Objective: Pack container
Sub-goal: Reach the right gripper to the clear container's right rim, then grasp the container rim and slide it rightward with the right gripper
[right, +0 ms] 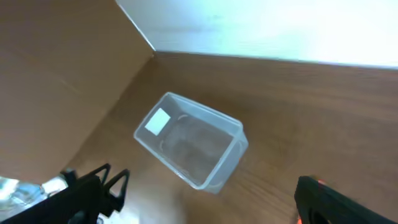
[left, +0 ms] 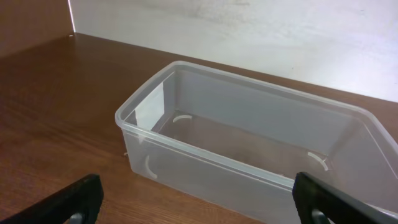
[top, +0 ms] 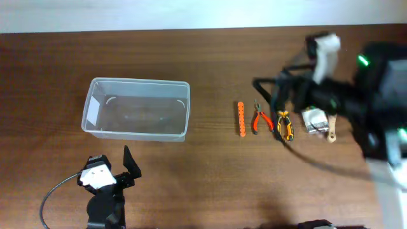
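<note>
At the lower left of the overhead view the left gripper sits on the near side of the container, close to it but not touching. Its own camera shows the black fingers at the two bottom corners of the frame, spread wide with nothing between them.

The container lies left of centre on the brown wooden table, long side across the frame. It is a clear plastic tub with rounded corners and a raised rim; the wood shows through its floor, a white label sits on the left short wall, and pale curved marks show at the floor corners.

Right of centre is a row of small items, well apart from the tub: an orange strip; red-handled pliers; a yellow-and-black tool; a small silvery packet; and a wooden-handled piece.

At the upper right the right arm is blurred. In its wrist view the right gripper is wide open and holds nothing.
</note>
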Controlling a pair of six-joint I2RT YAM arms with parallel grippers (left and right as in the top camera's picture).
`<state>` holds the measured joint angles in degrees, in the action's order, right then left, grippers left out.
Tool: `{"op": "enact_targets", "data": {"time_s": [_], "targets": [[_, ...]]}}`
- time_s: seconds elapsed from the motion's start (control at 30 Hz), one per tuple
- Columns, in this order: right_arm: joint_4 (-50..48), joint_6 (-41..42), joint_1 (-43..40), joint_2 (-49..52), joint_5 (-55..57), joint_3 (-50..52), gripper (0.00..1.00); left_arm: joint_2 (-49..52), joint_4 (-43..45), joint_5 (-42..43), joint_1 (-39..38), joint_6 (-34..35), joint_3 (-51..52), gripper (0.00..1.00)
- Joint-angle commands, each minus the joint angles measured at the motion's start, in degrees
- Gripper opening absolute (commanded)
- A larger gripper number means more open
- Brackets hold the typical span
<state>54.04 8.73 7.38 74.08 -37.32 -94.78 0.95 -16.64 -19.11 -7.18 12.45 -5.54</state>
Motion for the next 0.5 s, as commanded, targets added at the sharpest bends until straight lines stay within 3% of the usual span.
{"op": "enact_targets", "data": {"time_s": [0.0,0.1,0.23,0.37,0.47], "targets": [[1.51,5.16,10.56,8.24,17.18,-4.85,0.98,-0.26,-0.07,-0.2,-0.28,-0.5,0.22,0.99],[1.64,8.74,21.18,14.78,33.24,-6.67,0.99,-0.26,-0.07,-0.2,-0.28,-0.5,0.22,0.99],[0.07,15.91,28.41,22.6,42.49,-6.82,0.99,-0.26,-0.07,-0.2,-0.28,-0.5,0.22,0.99],[-0.5,24.04,29.53,30.84,40.44,-6.82,0.88,-0.26,-0.07,-0.2,-0.28,-0.5,0.22,0.99],[-1.38,24.83,29.77,36.37,34.91,-6.82,0.78,-0.26,-0.07,-0.2,-0.28,-0.5,0.2,0.99]]}}
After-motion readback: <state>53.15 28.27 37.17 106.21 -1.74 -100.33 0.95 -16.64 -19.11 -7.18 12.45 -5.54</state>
